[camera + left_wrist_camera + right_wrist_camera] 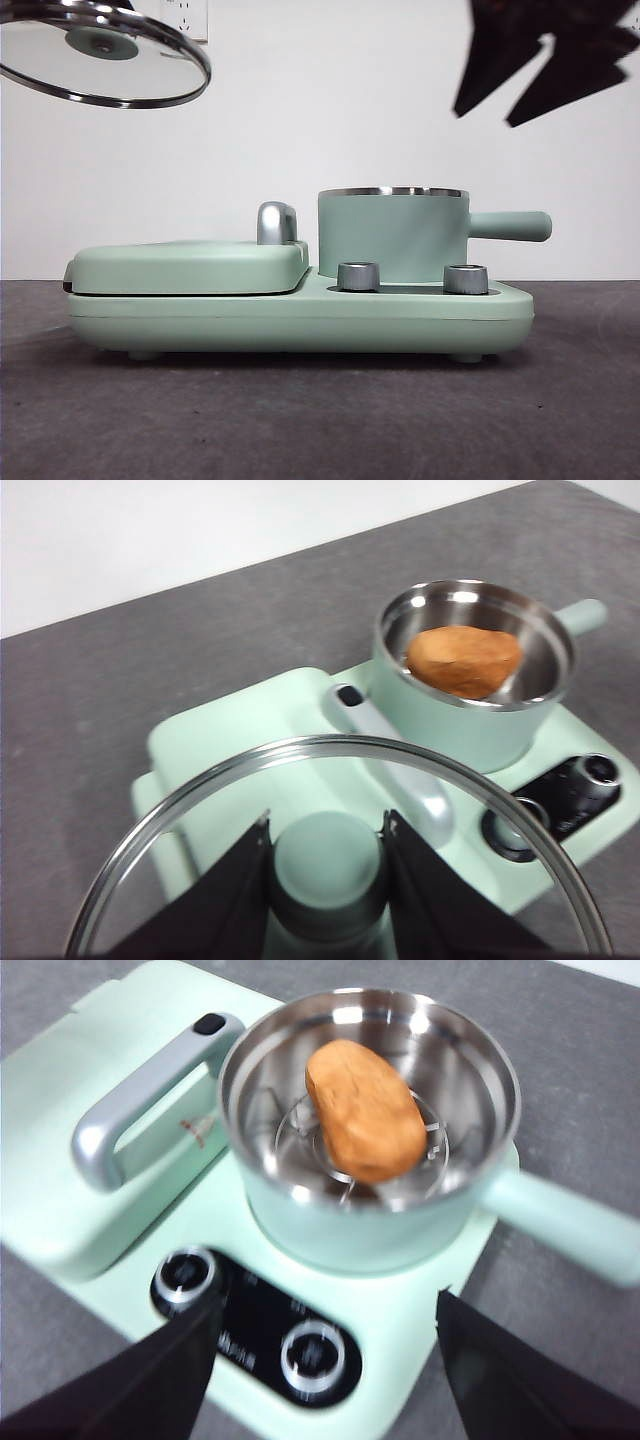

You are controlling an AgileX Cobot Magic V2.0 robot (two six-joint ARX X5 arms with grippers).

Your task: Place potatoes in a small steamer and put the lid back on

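Front view: nearest the camera, two steel dials sit on the front ledge of the mint-green cooker base, which rests on the dark counter toward its far edge. The small steamer stands on the base's right half, its handle pointing right, beside the flat griddle cover with its chrome handle. The lid hangs tilted in the air at upper left, well apart from the steamer; a dark gripper shows at upper right. Left wrist view: the left gripper grips the lid's mint-green knob between its jaws, the glass disc hanging below. The potato lies inside the steamer. Right wrist view: the right gripper, jaws spread wide and holding nothing, hovers above the dials; the potato rests on a wire rack in the steel-lined pot.
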